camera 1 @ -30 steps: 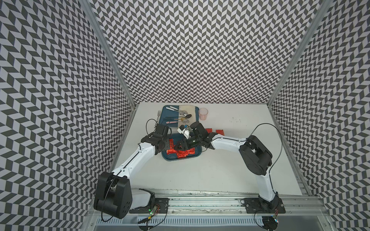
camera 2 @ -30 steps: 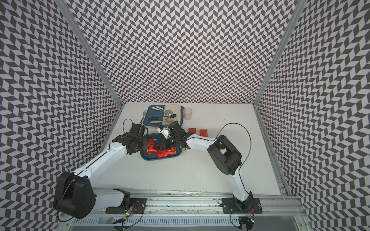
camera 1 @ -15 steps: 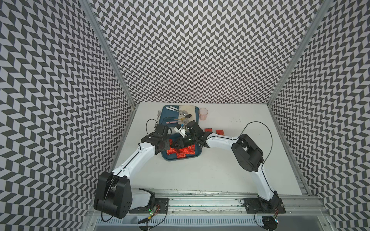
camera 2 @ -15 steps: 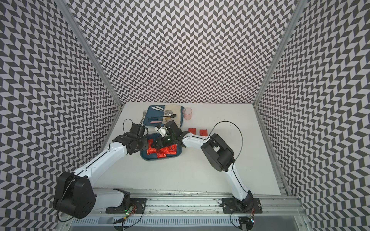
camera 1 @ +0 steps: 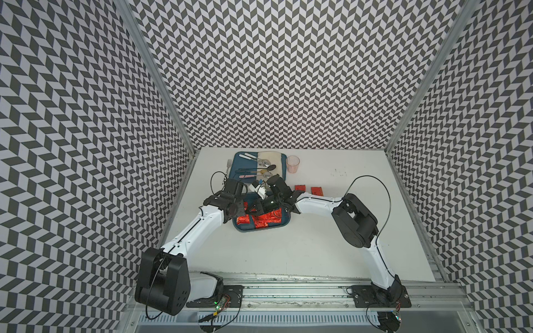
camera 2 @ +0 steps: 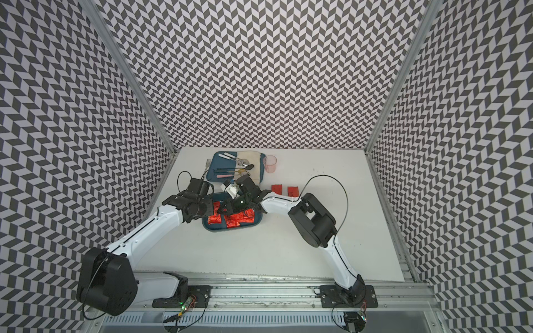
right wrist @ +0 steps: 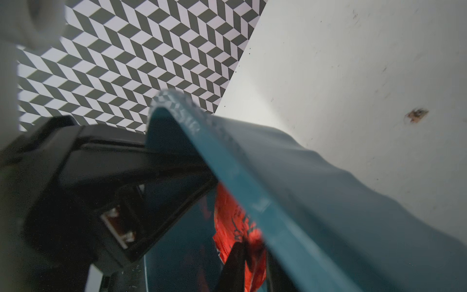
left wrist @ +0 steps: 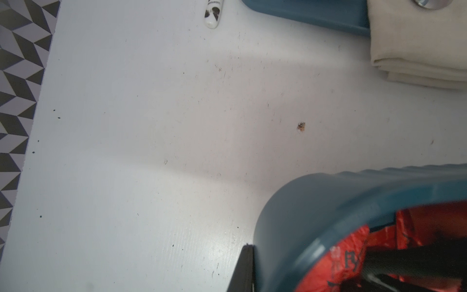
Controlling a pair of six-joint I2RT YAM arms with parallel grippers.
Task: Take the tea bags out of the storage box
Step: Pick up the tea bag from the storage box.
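Shifted toward nine o'clock since before, my right gripper (right wrist: 252, 256) pinched a tea bag (right wrist: 233, 215); my left gripper (left wrist: 303, 268) clamped the storage box (camera 1: 259, 229) rim.

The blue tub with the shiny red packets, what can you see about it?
The storage box is a deep teal plastic tub with rounded corners and a raised rim. It sits on the white table, near the flat tray. Crinkly red tea bags lie inside. The left gripper pinches its rim; the right gripper has its fingers on a tea bag inside.
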